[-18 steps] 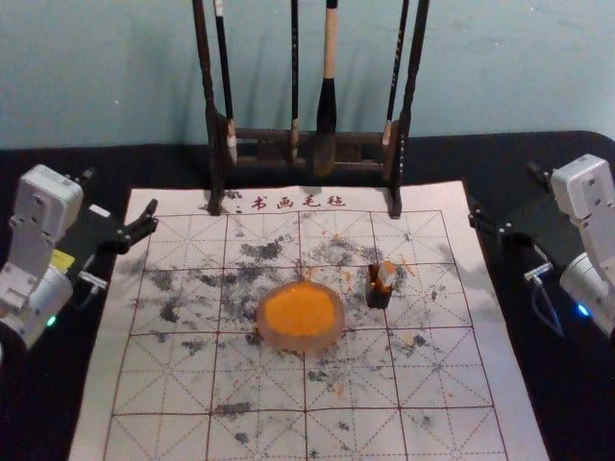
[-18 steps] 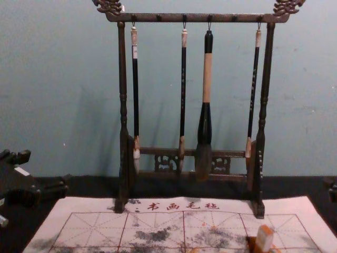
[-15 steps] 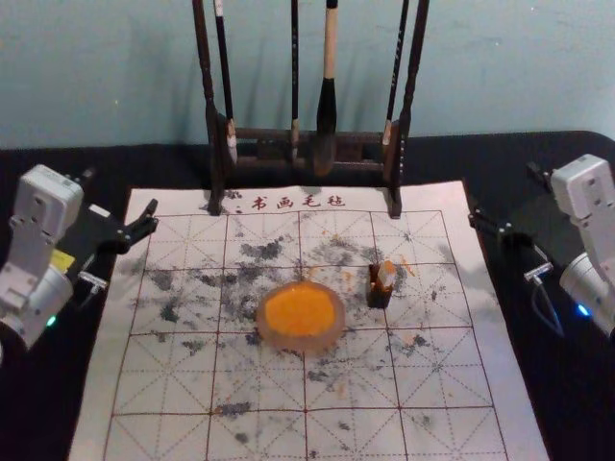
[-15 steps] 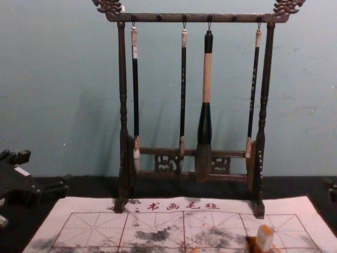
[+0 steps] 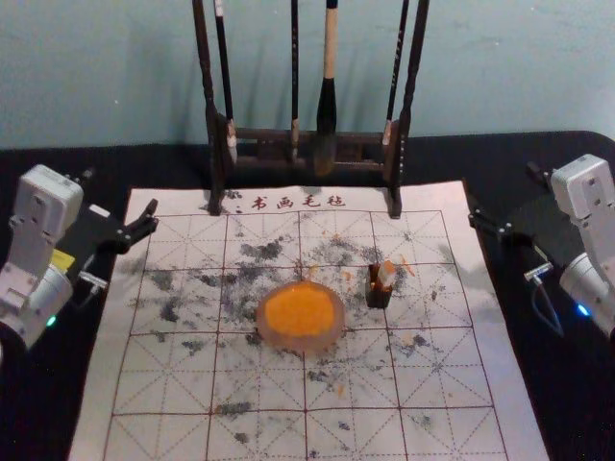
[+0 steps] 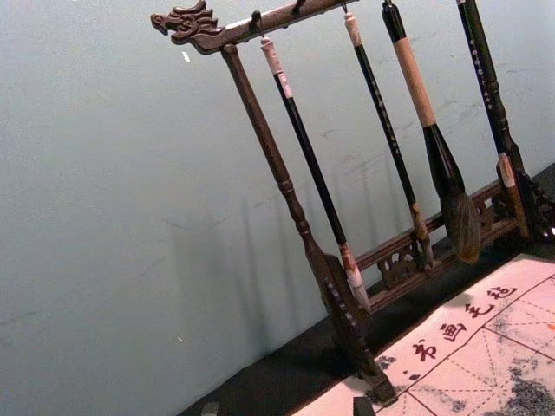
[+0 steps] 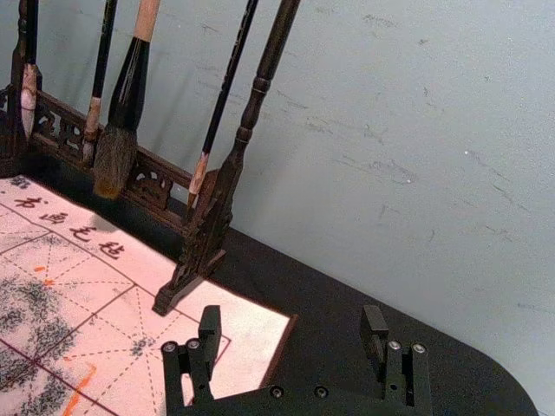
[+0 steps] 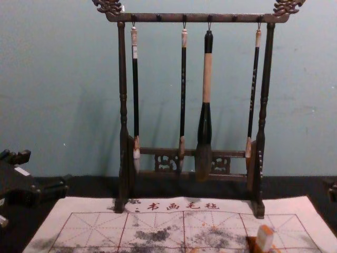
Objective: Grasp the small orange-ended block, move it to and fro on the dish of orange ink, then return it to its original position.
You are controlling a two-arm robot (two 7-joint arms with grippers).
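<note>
The small block (image 5: 386, 273), pale with an orange end, stands slightly tilted in a small dark holder (image 5: 378, 296) on the mat; in the chest view the block (image 8: 264, 239) is at the lower right. To its left lies the round dish of orange ink (image 5: 300, 311). My left gripper (image 5: 120, 192) is over the mat's far left edge, away from dish and block; its open fingertips show in the left wrist view (image 6: 286, 407). Beyond the mat's right edge is my right gripper (image 5: 504, 190), open and holding nothing in the right wrist view (image 7: 291, 322).
A dark wooden rack (image 5: 215, 144) with several hanging brushes stands at the mat's far edge, before a wall. The gridded white mat (image 5: 163, 384), stained with black and orange marks, lies on a black table (image 5: 538, 423).
</note>
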